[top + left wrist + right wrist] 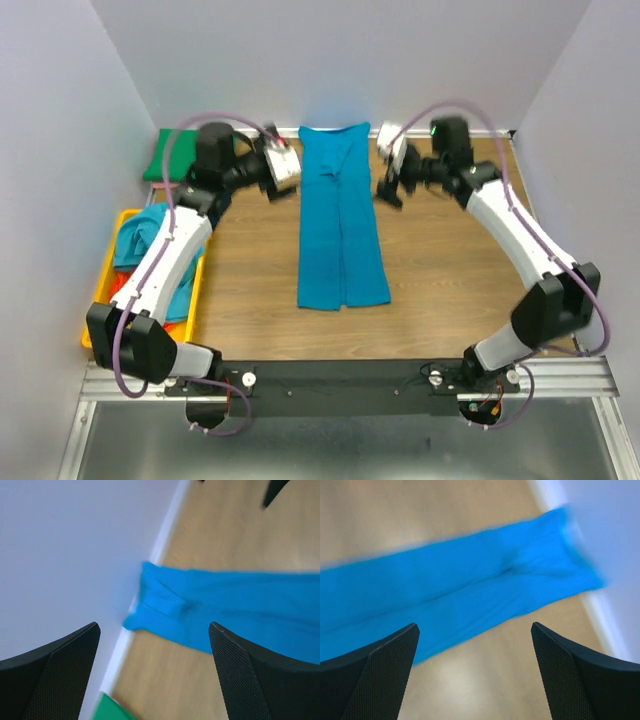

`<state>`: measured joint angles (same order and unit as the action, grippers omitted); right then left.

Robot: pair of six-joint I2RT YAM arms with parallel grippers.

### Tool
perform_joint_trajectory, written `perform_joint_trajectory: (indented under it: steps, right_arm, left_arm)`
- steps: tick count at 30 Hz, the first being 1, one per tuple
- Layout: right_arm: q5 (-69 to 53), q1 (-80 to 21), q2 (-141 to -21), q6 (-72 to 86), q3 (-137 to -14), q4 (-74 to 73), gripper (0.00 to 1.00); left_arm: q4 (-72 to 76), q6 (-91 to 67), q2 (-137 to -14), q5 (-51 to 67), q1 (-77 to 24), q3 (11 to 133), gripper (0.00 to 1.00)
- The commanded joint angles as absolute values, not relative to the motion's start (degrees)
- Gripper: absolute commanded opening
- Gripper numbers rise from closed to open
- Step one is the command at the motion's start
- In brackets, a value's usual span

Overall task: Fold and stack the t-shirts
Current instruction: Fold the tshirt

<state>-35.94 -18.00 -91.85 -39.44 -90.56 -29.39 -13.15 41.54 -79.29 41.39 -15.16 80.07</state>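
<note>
While left gripper [282, 166] and right gripper [392, 172] gape, the teal t-shirt [340, 225] lies folded narrow.

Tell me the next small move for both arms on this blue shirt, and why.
Probably lower both grippers onto the near corners of the teal t-shirt to pinch them. It lies as a long narrow strip, not yet folded end to end, and the left gripper and right gripper hover open on either side of its far end.

Can't make out any text here, tbh. No legible print or tag on the teal t-shirt [342, 225], or on the yellow tray [104, 280] left of it.
</note>
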Motion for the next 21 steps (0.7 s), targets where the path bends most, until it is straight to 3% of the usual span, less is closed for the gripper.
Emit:
perform_joint_trajectory:
  steps: [1, 6, 8, 11, 21]
  right_arm:
    - [-33.7, -26.0, -81.1, -57.3, -71.2, -35.7, 1.0]
    - [-32.2, -31.4, -78.8, -58.4, -57.1, -35.9, 0.98]
    - [-29.9, -34.4, -79.6, -59.7, -53.7, -35.1, 0.93]
    - [-28.7, -35.9, -81.9, -57.6, -50.1, -31.7, 0.84]
    - [-27.5, -38.8, -83.8, -58.4, -44.7, -27.4, 0.66]
  left_arm:
    - [-27.9, 63.9, -70.3, 44.9, -21.0, 62.5, 0.96]
    - [-34.3, 76.5, -64.3, 42.5, -26.9, 45.4, 0.89]
    - [-33.0, 74.6, -64.4, 41.5, -29.8, 40.7, 0.84]
    - [-29.8, 70.4, -66.6, 39.4, -32.7, 38.2, 0.75]
    - [-22.4, 64.4, -76.3, 34.3, -36.0, 38.8, 0.61]
